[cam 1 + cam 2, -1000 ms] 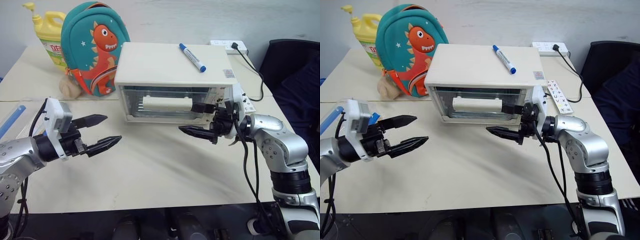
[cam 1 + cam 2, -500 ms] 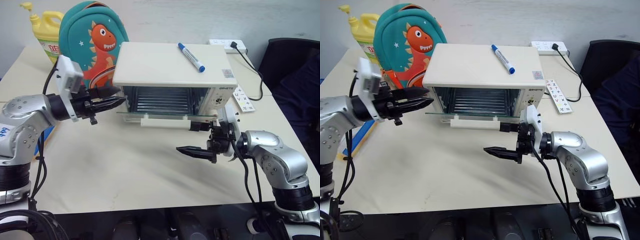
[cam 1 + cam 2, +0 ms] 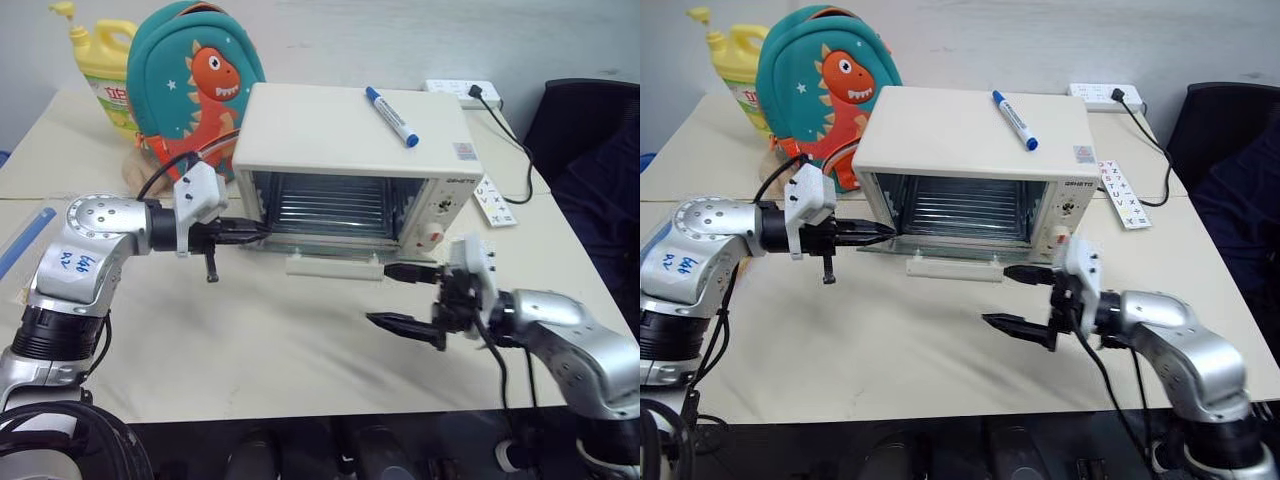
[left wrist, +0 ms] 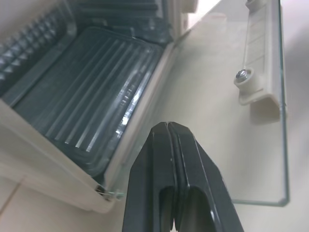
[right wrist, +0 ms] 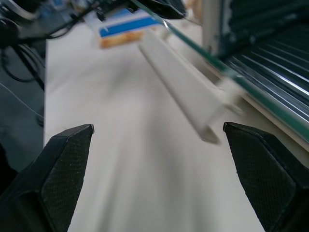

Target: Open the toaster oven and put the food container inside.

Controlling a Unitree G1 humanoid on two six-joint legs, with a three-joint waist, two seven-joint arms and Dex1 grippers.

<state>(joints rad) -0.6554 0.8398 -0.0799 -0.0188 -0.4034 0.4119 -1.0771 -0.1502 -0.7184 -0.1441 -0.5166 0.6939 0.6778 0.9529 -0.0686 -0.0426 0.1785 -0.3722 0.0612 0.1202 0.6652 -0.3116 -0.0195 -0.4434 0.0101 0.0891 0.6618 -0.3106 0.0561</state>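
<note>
The cream toaster oven (image 3: 350, 130) stands open, its glass door (image 4: 251, 145) dropped partway with the bar handle (image 3: 335, 265) out front and the wire rack (image 3: 330, 205) showing inside. My left gripper (image 3: 262, 229) is shut on nothing, its tips at the door's left hinge corner. My right gripper (image 3: 390, 297) is open in front of the door's right end, a little short of the handle and holding nothing. The food container (image 5: 123, 26) lies on the table far to the left, beyond my left arm. A blue strip of it (image 3: 25, 240) shows at the picture's edge.
A blue marker pen (image 3: 390, 115) lies on the oven's top. A dinosaur backpack (image 3: 195, 80) and a yellow bottle (image 3: 100, 70) stand behind to the left. A remote (image 3: 497, 200), a power strip (image 3: 460, 90) and a black chair (image 3: 590, 130) are to the right.
The oven door went from nearly shut to partly open. My left gripper swung in to the oven's left front corner and shut. My right gripper drew back and down from the handle, still open.
</note>
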